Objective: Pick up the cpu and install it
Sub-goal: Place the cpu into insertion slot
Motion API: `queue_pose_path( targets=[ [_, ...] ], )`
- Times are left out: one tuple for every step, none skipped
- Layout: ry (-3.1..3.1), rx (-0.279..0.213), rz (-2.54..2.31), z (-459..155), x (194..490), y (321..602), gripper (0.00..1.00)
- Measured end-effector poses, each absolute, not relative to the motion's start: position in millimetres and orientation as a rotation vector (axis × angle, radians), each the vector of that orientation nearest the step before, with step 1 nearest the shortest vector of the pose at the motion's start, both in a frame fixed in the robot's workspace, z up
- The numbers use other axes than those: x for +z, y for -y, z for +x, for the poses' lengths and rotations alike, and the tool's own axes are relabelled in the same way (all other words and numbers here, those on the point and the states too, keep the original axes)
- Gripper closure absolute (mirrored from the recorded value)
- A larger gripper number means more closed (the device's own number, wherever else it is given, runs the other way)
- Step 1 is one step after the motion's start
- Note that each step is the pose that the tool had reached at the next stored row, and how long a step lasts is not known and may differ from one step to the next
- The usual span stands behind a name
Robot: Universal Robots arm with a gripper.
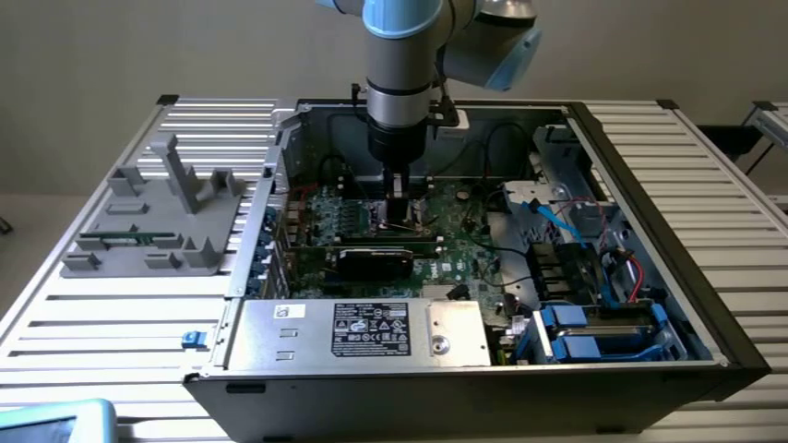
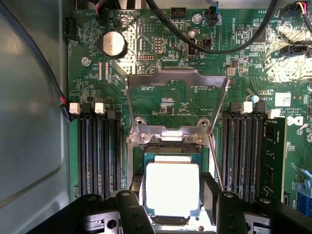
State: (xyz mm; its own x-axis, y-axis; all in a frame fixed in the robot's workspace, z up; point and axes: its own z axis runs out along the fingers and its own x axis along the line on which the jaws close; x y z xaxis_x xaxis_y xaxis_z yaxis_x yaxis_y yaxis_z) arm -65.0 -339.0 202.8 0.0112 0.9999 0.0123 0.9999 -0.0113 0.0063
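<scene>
The fingers [image 2: 210,195] clasp the cpu [image 2: 172,187] between them, low over the socket [image 2: 173,148], with the open load plate [image 2: 170,131] just beyond; any tilt or offset on release could bend socket pins

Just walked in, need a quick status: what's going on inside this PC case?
The robot arm's gripper is down inside the open computer case, over the motherboard. Its jaws are closed on the cpu, one against each of two opposite edges, right at the socket. The socket's metal retention frame stands flipped open. Whether the chip is fully seated can't be told.
</scene>
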Motion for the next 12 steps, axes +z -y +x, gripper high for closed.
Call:
queue_pose_path(
  targets=[
    [2.205, -0.021, -2.232, -65.0, 202.8, 339.0, 0.44],
    [2.205, -0.021, -2.232, -65.0, 202.8, 339.0, 0.44],
    [2.205, -0.022, -2.232, -65.0, 202.8, 339.1, 0.44],
    [2.205, -0.023, -2.233, -64.9, 202.7, 339.1, 0.44],
    [2.206, -0.024, -2.234, -64.9, 202.7, 339.1, 0.44],
    [2.206, -0.025, -2.234, -64.9, 202.7, 339.1, 0.44],
    [2.206, -0.025, -2.235, -64.8, 202.6, 339.1, 0.44],
    [2.206, -0.026, -2.236, -64.8, 202.6, 339.1, 0.44],
    [2.206, -0.027, -2.236, -64.9, 202.3, 339.1, 0.44],
    [2.207, -0.028, -2.237, -64.9, 202.0, 339.1, 0.44],
    [2.207, -0.029, -2.237, -64.9, 201.9, 339.1, 0.44],
    [2.207, -0.030, -2.238, -64.9, 201.5, 339.1, 0.44]
  ],
)
